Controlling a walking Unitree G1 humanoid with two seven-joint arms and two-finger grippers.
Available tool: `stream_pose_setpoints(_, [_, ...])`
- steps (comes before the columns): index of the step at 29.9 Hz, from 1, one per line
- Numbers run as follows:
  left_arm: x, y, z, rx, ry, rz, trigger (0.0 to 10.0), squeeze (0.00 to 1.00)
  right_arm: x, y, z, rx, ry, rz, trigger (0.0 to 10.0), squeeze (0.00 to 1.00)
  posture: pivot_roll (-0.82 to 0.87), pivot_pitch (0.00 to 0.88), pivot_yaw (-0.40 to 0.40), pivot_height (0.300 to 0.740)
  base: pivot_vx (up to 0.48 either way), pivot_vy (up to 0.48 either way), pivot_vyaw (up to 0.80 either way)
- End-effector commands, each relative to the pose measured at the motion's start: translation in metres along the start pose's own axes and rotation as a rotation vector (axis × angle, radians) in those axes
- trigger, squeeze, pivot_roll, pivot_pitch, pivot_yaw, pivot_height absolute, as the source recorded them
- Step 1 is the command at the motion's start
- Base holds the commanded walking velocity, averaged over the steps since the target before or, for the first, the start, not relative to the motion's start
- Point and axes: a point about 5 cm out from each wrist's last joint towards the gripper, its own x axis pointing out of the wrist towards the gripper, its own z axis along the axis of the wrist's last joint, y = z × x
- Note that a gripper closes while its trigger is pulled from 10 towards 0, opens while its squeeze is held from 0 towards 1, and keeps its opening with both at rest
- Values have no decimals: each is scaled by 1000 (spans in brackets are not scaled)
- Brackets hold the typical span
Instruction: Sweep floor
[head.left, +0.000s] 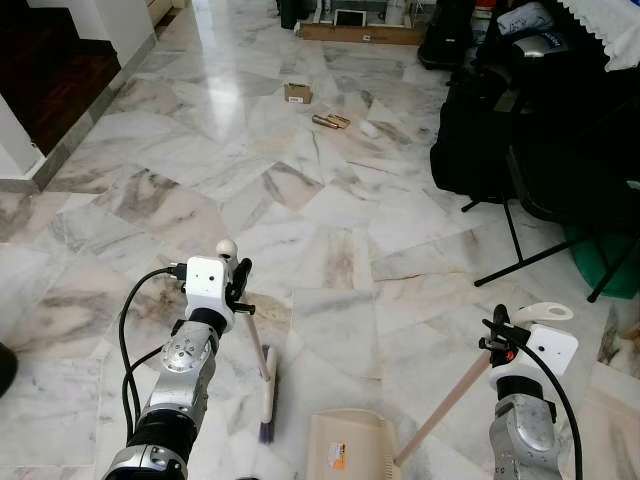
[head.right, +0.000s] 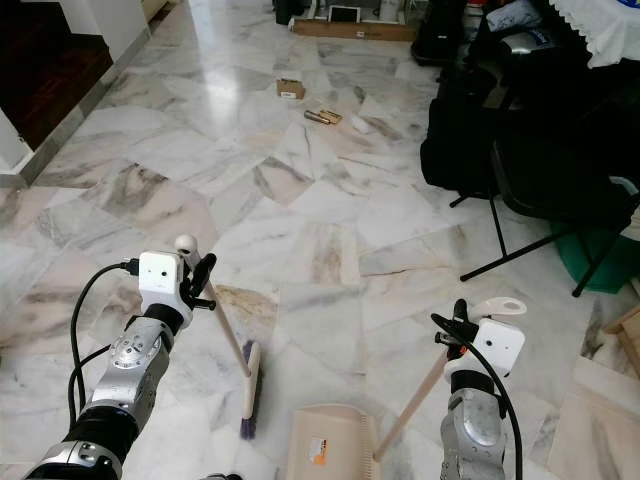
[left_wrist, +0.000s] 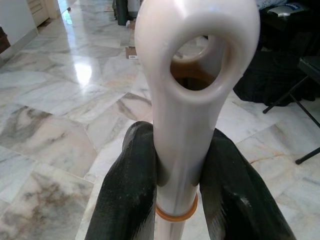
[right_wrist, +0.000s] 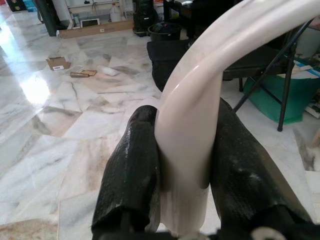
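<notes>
Head view: my left gripper (head.left: 240, 285) clamps one broom (head.left: 266, 385), bristles on the marble floor (head.left: 340, 200); my right gripper (head.left: 497, 338) clamps one dustpan (head.left: 350, 448) handle. Ahead, four scraps (head.left: 330, 121). Wrist views: both finger pairs (left_wrist: 131, 195) squeeze white handles.

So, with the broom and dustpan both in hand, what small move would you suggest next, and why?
Probably walk forward toward the litter. The left gripper holds the broom and the right gripper the dustpan, but the small cardboard box and scraps lie well beyond the brush head.
</notes>
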Motion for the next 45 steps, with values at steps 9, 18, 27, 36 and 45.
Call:
stream_pose_setpoints(9, [8, 11, 8, -24, -6, -28, 10000, 0, 45, 33, 54, -45, -115, 91, 10000, 0, 27, 108, -26, 740, 0, 0, 0])
stream_pose_setpoints(18, [8, 11, 8, -24, -6, -28, 10000, 0, 45, 33, 54, -45, -115, 91, 10000, 0, 27, 108, -26, 740, 0, 0, 0])
stream_pose_setpoints(27, [8, 14, 9, -10, -9, -16, 10000, 0, 48, 33, 57, -29, -122, 84, 10000, 0, 27, 118, -26, 740, 0, 0, 0])
stream_pose_setpoints(36, [8, 16, 10, 7, -14, -10, 10000, 0, 52, 31, 65, -28, -160, 79, 10000, 0, 22, 120, -24, 740, 0, 0, 0])
stream_pose_setpoints(45, [11, 19, 14, 23, -37, 1, 10000, 0, 53, 34, 66, -22, -147, 80, 10000, 0, 30, 123, -32, 740, 0, 0, 0])
